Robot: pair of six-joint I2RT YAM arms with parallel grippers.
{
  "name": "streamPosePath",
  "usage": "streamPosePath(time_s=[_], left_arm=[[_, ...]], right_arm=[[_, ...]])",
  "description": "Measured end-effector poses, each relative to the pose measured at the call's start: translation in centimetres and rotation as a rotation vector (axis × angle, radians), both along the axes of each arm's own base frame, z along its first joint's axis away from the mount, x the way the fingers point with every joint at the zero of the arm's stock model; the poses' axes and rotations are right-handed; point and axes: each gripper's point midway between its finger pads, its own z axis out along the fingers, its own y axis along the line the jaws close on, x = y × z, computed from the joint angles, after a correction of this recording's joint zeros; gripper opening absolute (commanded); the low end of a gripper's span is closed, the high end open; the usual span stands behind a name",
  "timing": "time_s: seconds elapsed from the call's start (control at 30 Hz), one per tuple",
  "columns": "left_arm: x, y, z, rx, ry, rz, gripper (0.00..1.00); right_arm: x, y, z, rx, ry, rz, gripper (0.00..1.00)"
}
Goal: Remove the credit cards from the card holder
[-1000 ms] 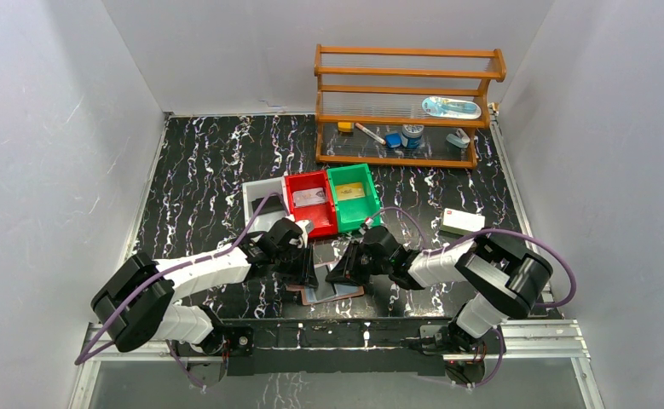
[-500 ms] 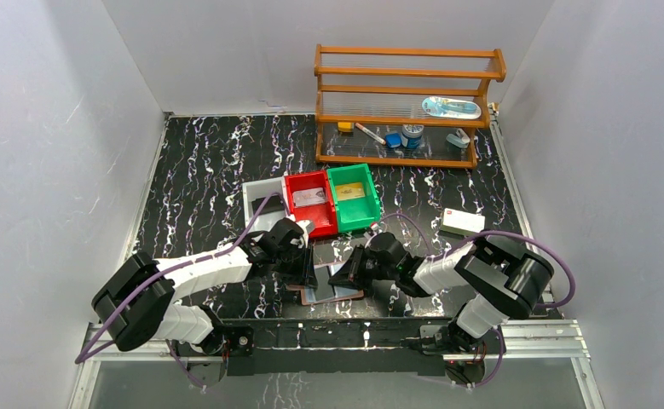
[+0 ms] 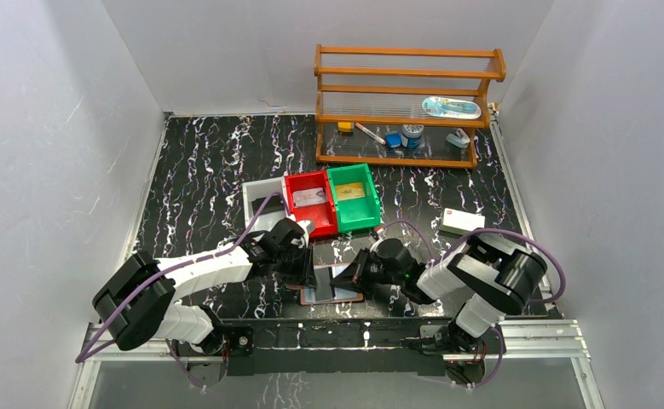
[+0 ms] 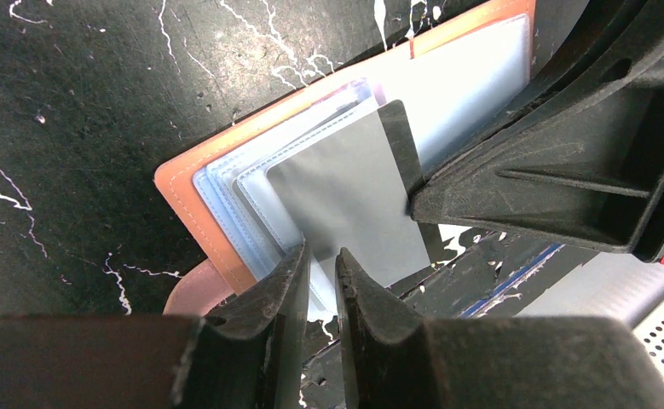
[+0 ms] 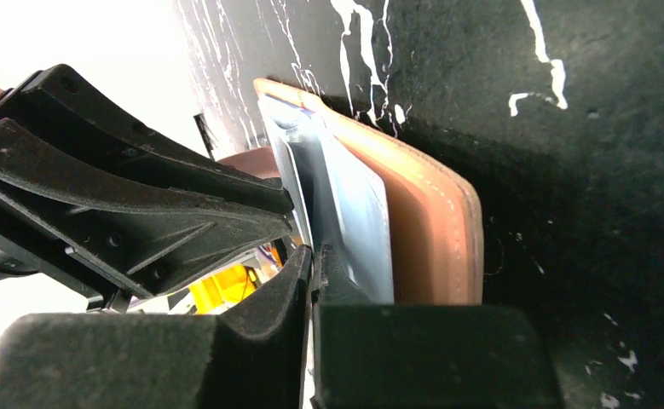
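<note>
Two white and black arms meet low over a black, white-veined table (image 3: 200, 170) in the top view. The left gripper (image 3: 309, 274) and right gripper (image 3: 354, 274) flank the open card holder (image 3: 332, 296), which lies flat near the front edge. Behind it stand a red bin (image 3: 289, 204) and a green bin (image 3: 373, 201), then a wooden rack (image 3: 405, 102). A white box (image 3: 463, 222) lies to the right.

In the left wrist view the holder shows a stitched tan leather border (image 4: 183, 209), layered pale clear pockets (image 4: 226, 183) and a rounded strap (image 4: 187, 294). A smooth grey card (image 4: 345, 187) sticks out of the pockets at a slant. The left jaws are nearly together, just over the pale pocket edge. A right finger (image 4: 550, 187) touches the card's side edge.

In the right wrist view the holder is seen edge-on, a thick leather cover (image 5: 430, 230) beside thin bluish sheets. The right jaws are all but closed, nipping one thin pale sheet, apparently the card.
</note>
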Motion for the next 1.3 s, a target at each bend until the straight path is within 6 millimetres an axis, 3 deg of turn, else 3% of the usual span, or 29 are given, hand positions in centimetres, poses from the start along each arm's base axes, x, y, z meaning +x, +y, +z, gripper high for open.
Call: streamPosePath(time_s=[0.43, 0.67, 0.8, 0.9, 0.97, 1.03, 1.13, 1.3], left_arm=[[0.0, 0.1, 0.0, 0.007, 0.0, 0.002, 0.18], [0.0, 0.4, 0.8, 0.013, -0.012, 0.0, 0.45], [0.6, -0.2, 3.0, -0.026, -0.054, 0.0, 0.52], [1.9, -1.8, 5.7, -0.102, -0.116, -0.005, 0.52], [2.1, -2.7, 6.5, -0.148, -0.126, -0.021, 0.5], [1.9, -3.5, 6.3, -0.175, -0.101, -0.042, 0.47], [1.2, -4.0, 4.5, -0.173, -0.037, -0.066, 0.41], [-0.8, -2.6, 1.2, -0.118, 0.061, -0.078, 0.34]], right_arm=[[0.4, -1.1, 0.5, -0.002, -0.003, -0.05, 0.0], [0.6, -2.3, 0.5, -0.051, -0.015, -0.082, 0.0], [0.7, -2.8, 0.2, -0.08, -0.02, -0.092, 0.0], [0.7, -2.9, 0.0, -0.093, -0.024, -0.089, 0.01], [0.7, -2.8, 0.0, -0.097, -0.027, -0.083, 0.02], [0.7, -2.7, -0.1, -0.099, -0.025, -0.077, 0.04], [0.6, -2.6, -0.6, -0.109, -0.012, -0.073, 0.06], [0.6, -2.4, -0.7, -0.1, -0.004, -0.069, 0.12]])
